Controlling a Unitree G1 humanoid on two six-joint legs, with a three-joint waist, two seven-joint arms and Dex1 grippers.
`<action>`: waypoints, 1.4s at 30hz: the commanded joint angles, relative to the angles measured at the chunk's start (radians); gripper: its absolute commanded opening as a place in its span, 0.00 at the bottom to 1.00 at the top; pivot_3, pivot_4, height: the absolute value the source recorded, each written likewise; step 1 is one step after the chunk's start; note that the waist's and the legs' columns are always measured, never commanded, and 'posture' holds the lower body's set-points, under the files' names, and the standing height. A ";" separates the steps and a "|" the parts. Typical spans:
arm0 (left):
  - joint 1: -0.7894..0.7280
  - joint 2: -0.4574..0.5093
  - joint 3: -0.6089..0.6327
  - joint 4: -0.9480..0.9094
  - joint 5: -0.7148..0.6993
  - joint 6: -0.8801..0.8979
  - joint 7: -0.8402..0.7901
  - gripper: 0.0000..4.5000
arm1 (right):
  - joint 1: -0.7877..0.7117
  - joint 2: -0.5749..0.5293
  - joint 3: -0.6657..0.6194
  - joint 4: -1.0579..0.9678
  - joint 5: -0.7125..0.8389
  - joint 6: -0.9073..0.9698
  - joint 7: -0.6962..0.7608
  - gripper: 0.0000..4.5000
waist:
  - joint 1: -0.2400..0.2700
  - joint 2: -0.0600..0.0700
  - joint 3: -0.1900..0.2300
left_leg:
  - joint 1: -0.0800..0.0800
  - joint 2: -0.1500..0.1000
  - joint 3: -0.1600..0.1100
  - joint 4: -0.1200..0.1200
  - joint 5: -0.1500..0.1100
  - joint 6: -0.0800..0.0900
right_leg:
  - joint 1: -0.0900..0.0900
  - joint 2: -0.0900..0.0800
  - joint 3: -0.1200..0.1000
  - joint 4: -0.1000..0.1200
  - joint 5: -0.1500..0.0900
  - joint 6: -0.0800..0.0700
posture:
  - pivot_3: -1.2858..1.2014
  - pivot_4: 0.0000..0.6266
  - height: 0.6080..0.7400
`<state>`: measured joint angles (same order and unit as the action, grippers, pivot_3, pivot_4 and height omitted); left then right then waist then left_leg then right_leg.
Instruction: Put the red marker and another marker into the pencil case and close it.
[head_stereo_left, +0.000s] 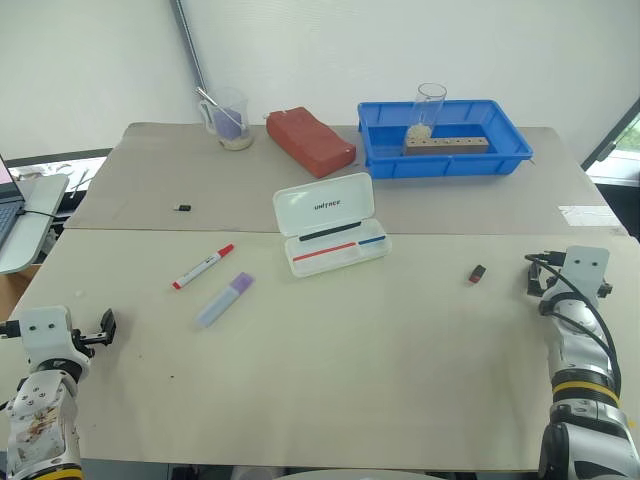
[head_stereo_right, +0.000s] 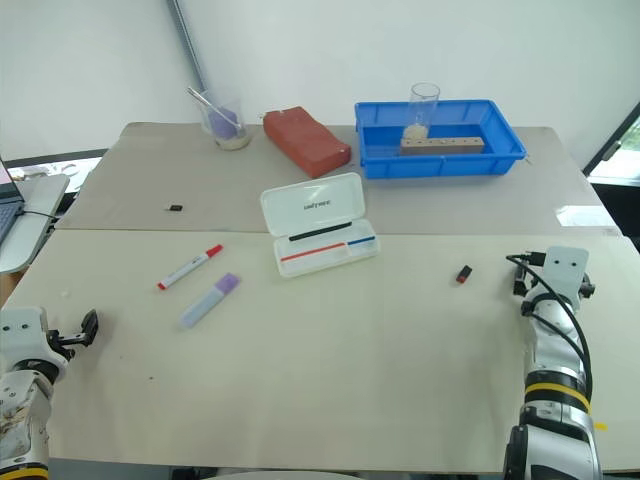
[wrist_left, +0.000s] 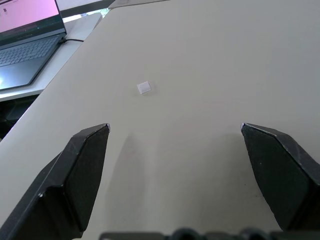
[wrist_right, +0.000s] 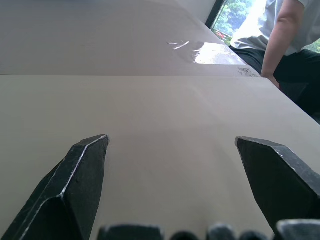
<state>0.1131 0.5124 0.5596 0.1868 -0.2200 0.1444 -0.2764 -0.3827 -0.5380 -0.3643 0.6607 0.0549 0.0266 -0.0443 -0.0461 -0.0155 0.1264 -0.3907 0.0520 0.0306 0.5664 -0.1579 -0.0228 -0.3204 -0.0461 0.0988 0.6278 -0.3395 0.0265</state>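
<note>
A: Pencil case (head_stereo_left: 330, 224) lies lid-up mid-desk (head_stereo_left: 350, 380); red marker (head_stereo_left: 203, 266) and purple marker (head_stereo_left: 225, 299) lie just left of it.

B: Left gripper (wrist_left: 175, 135) and right gripper (wrist_right: 172, 142) both spread wide, empty, at the desk's near corners.

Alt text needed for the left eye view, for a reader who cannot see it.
An open white pencil case sits mid-table, with a red marker and a purple marker lying loose on the table to its left. Behind stand a blue tray, a red brick-like block and a beaker. The left tool and right tool hover empty at the near corners.
</note>
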 joint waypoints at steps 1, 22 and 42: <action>0.001 0.024 0.031 -0.022 -0.015 -0.014 -0.002 1.00 | -0.019 -0.020 -0.010 -0.014 0.005 -0.032 -0.001 1.00 | 0.000 0.000 0.000 | 0.000 0.000 0.000 0.000 0.000 0.000 | 0.000 0.000 0.000 0.000 0.000 0.000 | 0.52 0.24 1.00; -0.223 0.388 -0.219 -0.436 -0.275 0.285 -0.495 1.00 | -0.101 -0.123 0.173 -0.331 0.104 0.092 0.557 1.00 | 0.011 0.002 0.002 | -0.001 0.001 0.004 -0.004 -0.001 -0.001 | -0.004 -0.002 -0.002 -0.001 0.000 -0.001 | 0.52 0.24 1.00; -0.822 0.007 -0.893 0.051 0.150 0.051 -0.698 1.00 | 0.229 -0.049 0.270 -1.287 0.386 0.678 0.571 1.00 | 0.031 0.005 0.001 | -0.016 -0.002 -0.002 0.005 0.004 0.007 | -0.014 0.006 -0.001 0.002 0.001 0.003 | 0.52 0.24 1.00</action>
<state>-0.6778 0.5276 -0.3336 0.2352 -0.0909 0.2240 -0.9832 -0.1475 -0.5917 -0.0884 -0.5615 0.4182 0.6909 0.5457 -0.0149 -0.0108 0.1269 -0.4068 0.0500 0.0288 0.5719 -0.1537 -0.0163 -0.3340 -0.0398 0.0977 0.6297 -0.3381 0.0299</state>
